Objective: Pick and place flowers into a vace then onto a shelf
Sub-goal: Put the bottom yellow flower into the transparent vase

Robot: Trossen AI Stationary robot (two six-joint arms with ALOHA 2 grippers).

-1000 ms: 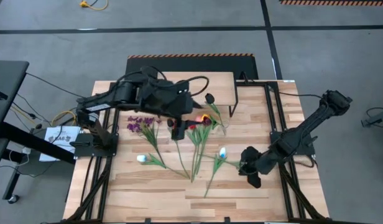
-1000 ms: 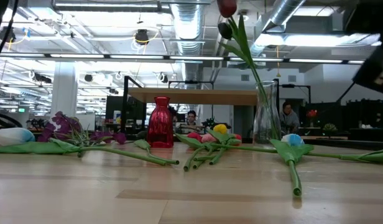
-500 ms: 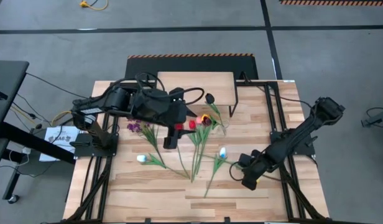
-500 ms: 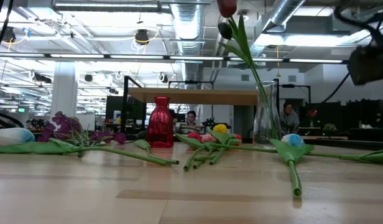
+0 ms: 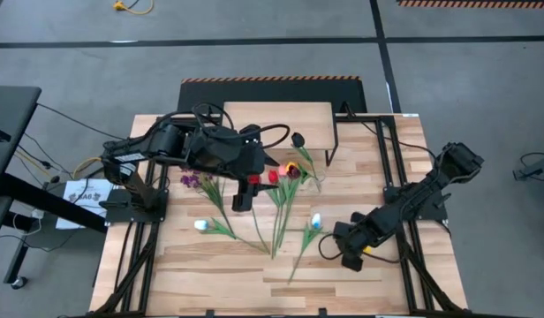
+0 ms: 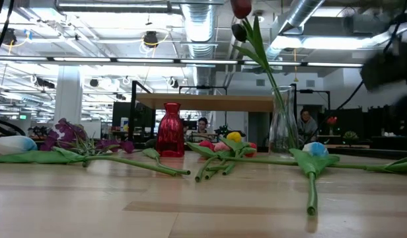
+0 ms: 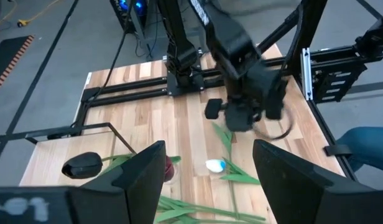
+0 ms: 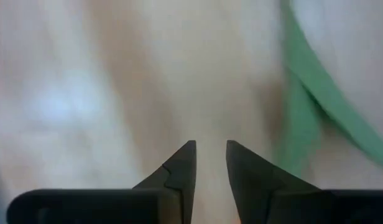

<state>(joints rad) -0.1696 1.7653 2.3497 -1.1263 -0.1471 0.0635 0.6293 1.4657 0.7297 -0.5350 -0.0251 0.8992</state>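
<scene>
Right gripper (image 5: 336,248) low beside white tulip (image 5: 315,218) lying on table (image 5: 360,287), fingers narrowly apart, nothing held; stem to be centred between fingers before closing; left gripper (image 7: 207,180) spread wide, empty, above red vase (image 5: 244,190).

Tulips (image 5: 281,212) lie scattered at the table's (image 5: 360,283) centre; the left gripper (image 5: 243,198) hovers over them, while the right gripper (image 5: 334,245) sits lower right.

Left claw (image 5: 243,196) jaws wide apart, right claw (image 5: 350,258) low, seemingly narrowly parted, empty
</scene>
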